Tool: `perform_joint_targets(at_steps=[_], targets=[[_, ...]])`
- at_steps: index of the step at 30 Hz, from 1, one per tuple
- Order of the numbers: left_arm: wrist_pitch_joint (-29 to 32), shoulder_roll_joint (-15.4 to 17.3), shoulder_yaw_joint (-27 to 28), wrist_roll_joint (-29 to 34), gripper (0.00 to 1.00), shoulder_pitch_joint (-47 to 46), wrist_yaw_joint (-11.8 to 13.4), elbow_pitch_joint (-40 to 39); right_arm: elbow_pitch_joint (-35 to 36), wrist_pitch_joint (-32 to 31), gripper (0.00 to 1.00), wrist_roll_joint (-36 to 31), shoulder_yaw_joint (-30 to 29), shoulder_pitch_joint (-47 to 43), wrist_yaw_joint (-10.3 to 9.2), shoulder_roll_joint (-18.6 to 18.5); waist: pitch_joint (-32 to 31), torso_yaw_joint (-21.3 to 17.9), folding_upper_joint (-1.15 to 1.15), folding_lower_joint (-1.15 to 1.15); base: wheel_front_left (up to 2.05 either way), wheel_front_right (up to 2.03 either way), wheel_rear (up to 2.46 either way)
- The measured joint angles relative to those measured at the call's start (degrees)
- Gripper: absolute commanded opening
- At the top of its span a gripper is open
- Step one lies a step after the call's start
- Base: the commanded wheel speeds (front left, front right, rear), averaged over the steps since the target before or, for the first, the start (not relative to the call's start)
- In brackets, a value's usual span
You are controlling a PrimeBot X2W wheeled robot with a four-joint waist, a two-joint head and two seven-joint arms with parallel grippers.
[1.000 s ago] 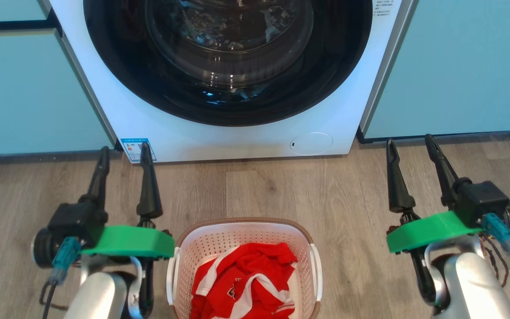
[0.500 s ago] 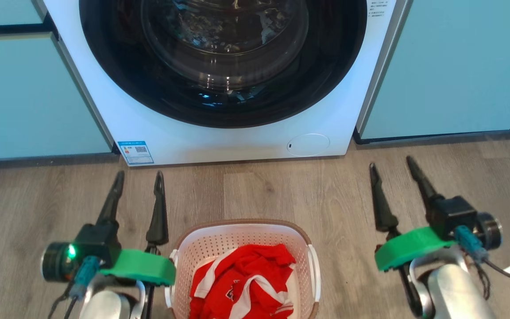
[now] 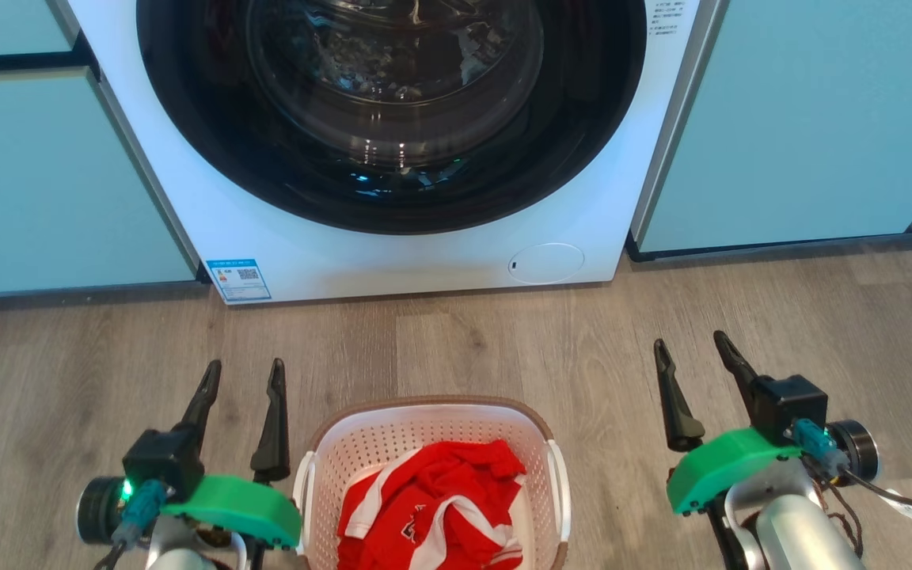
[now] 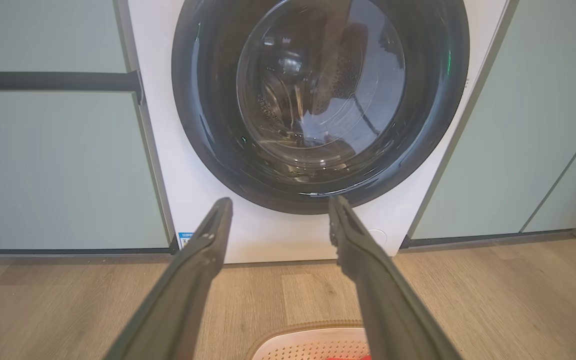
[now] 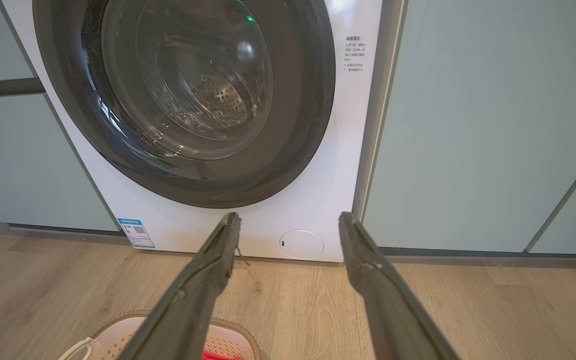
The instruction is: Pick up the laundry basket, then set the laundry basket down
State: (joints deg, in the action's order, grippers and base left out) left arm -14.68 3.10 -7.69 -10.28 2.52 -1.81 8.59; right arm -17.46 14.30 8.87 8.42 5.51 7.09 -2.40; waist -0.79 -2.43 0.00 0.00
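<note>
Laundry basket (image 3: 424,401) sits at 6 o'clock in the head view, on the wood floor (image 3: 503,348), with a red garment (image 3: 432,507) heaped inside. Its near end is cut off by the frame edge, so it's prob. resting flat, can't confirm. L gripper (image 3: 245,366) is at the basket's 9 o'clock, just beside the white handle (image 3: 303,491), fingers spread, holding nothing. R gripper (image 3: 689,340) is at 3 o'clock, farther off, also spread & empty. Washing machine (image 3: 424,261) is at 12. Progress: no grasp or lift yet; pickup and set-down both remain.
</note>
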Motion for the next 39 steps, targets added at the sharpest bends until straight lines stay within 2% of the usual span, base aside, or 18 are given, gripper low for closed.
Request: perform_joint_targets(at_steps=[34, 39], targets=[[0.0, 0.0, -1.0, -0.1, 1.0, 0.0, 0.7, 1.2, -0.1, 0.0, 1.0, -2.3, 0.5, 0.0, 0.0, 0.0, 0.6, 0.1, 0.0, 0.0, 0.0, 0.0, 0.0], [0.0, 0.0, -1.4, -0.1, 1.0, -0.2, 1.5, 5.7, -5.2, -0.1, 1.0, -4.3, 1.0, 0.8, 0.0, 0.0, 2.0, -0.2, 0.0, 0.0, 0.0, 0.0, 0.0]])
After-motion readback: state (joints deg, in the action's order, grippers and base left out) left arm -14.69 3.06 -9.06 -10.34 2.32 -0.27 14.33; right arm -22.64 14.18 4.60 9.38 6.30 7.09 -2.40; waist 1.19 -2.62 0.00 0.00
